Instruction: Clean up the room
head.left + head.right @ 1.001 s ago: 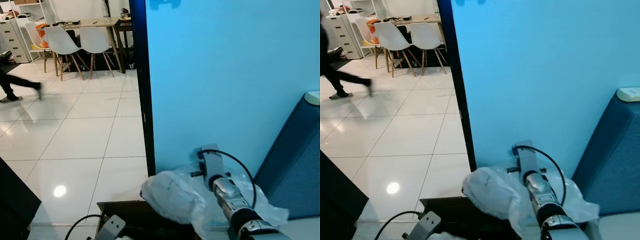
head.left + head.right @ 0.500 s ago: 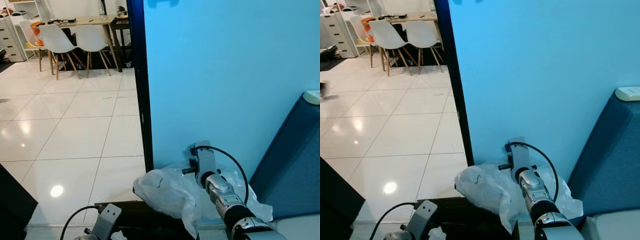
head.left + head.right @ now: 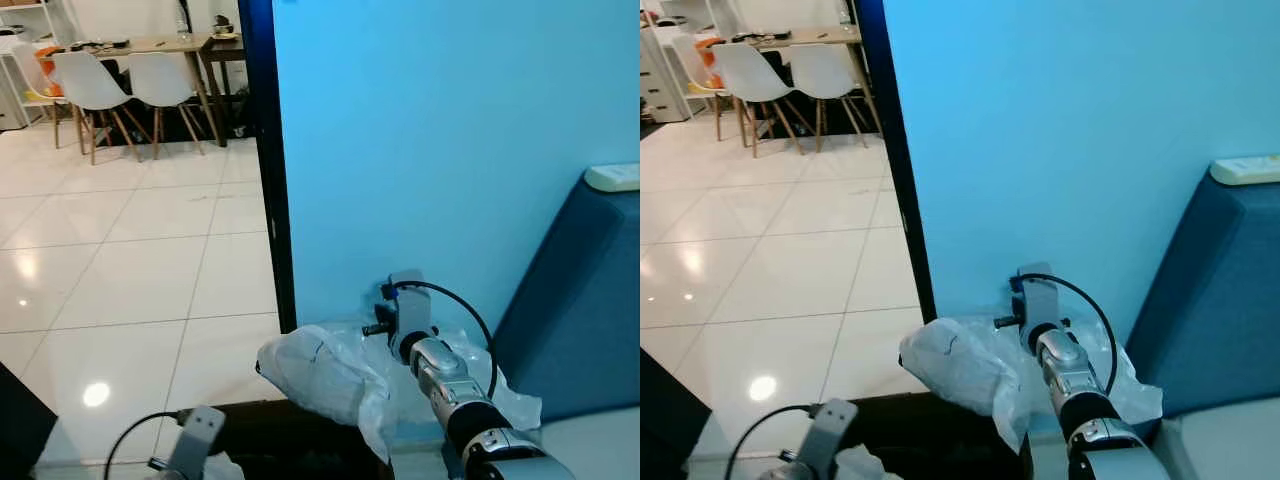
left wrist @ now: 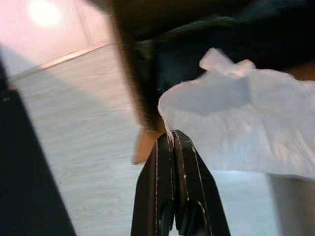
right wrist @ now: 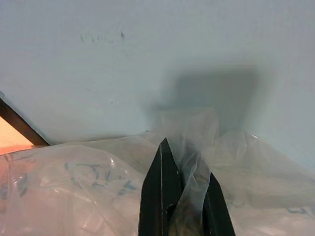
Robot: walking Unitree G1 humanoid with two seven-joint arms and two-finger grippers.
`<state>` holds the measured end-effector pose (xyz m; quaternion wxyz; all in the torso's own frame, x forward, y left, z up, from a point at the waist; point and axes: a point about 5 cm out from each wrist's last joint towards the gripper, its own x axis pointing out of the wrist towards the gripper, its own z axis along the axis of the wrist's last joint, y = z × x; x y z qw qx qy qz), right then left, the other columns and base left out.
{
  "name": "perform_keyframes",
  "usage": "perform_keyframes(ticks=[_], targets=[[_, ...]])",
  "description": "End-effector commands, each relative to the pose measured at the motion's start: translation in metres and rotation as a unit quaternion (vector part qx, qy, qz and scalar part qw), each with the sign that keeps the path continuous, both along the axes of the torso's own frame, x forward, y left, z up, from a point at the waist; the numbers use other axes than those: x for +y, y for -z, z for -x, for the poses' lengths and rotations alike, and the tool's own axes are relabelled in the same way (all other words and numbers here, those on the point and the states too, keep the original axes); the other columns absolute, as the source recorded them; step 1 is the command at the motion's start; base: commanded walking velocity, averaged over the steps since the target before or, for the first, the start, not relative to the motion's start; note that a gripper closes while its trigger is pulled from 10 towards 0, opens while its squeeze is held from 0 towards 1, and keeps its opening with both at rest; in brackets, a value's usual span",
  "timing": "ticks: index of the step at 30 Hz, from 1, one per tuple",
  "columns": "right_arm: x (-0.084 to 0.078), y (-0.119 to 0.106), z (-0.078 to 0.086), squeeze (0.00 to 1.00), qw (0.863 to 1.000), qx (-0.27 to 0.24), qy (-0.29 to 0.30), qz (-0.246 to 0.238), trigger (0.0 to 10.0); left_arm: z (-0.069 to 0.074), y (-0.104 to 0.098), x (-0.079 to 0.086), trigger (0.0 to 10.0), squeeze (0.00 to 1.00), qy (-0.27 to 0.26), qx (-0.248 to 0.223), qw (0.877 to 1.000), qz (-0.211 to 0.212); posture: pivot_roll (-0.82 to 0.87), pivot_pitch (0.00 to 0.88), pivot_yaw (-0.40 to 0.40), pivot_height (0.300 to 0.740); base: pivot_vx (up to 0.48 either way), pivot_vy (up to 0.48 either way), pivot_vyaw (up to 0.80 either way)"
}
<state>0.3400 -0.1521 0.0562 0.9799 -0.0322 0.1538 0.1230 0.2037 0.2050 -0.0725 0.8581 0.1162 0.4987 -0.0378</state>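
A fold of the clear plastic bag (image 5: 93, 182) is pinched in the right claw (image 5: 183, 206), its contents blurred. The left claw (image 4: 173, 147) is pressed closed on the edge of white paper (image 4: 251, 128).

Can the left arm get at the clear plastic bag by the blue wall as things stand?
Probably not yet. The left gripper is low beside the dark box, jaws shut on white crumpled tissue. The clear plastic bag lies beyond that box, pinched by the right gripper.
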Motion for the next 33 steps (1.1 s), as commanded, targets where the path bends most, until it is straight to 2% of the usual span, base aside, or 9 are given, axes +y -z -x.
perform_keyframes(ticks=[1,7,14,25,26,30,31,32,33], targets=[[0.005,-0.004,-0.002,0.0,1.0,-0.006,-0.004,-0.019,10.0,0.006,0.001,0.01,10.0,0.0,-0.026,0.001,1.0,-0.014,-0.1,0.026,0.01,0.615,0.0,0.0,0.0],[0.006,-0.006,-0.002,0.0,0.999,-0.016,-0.007,-0.03,10.0,0.006,0.001,0.014,10.0,0.0,-0.045,-0.013,0.998,-0.032,-0.1,0.025,0.009,0.615,0.0,0.0,0.0],[0.003,-0.006,-0.002,0.0,1.0,-0.014,-0.006,-0.026,10.0,0.01,0.006,-0.008,10.0,0.0,-0.034,-0.012,0.998,0.042,-0.1,0.019,0.006,0.615,0.0,0.0,0.0],[0.007,-0.008,-0.002,0.0,0.999,-0.017,-0.022,-0.041,10.0,0.007,0.005,-0.012,10.0,0.0,-0.026,-0.023,0.998,0.045,-0.1,0.014,0.006,0.615,0.0,0.0,0.0],[0.013,-0.01,-0.001,0.0,0.997,-0.021,-0.042,-0.06,10.0,0.005,0.004,-0.01,10.0,0.55,-0.026,-0.03,0.998,0.038,-0.1,0.014,0.006,0.615,0.0,0.0,0.0],[0.02,-0.012,0.001,0.0,0.994,-0.026,-0.071,-0.081,10.0,0.003,0.002,-0.007,10.0,0.55,-0.03,-0.039,0.998,0.031,-0.1,0.016,0.007,0.615,0.0,0.0,0.0],[0.032,-0.013,0.006,0.0,0.984,-0.015,-0.134,-0.116,10.0,0.002,0.0,0.0,10.0,1.0,-0.028,-0.042,0.999,0.003,-0.1,0.017,0.008,0.615,0.0,0.0,0.0],[0.032,-0.013,0.006,0.0,0.984,-0.015,-0.134,-0.116,10.0,0.002,0.0,0.0,10.0,1.0,-0.028,-0.042,0.999,0.003,-0.1,0.017,0.008,0.615,0.0,0.0,0.0],[0.038,-0.012,0.01,0.0,0.979,-0.005,-0.165,-0.12,10.0,0.003,0.0,0.004,10.0,1.0,-0.027,-0.04,0.999,-0.013,-0.1,0.02,0.008,0.615,0.0,0.0,0.0]])
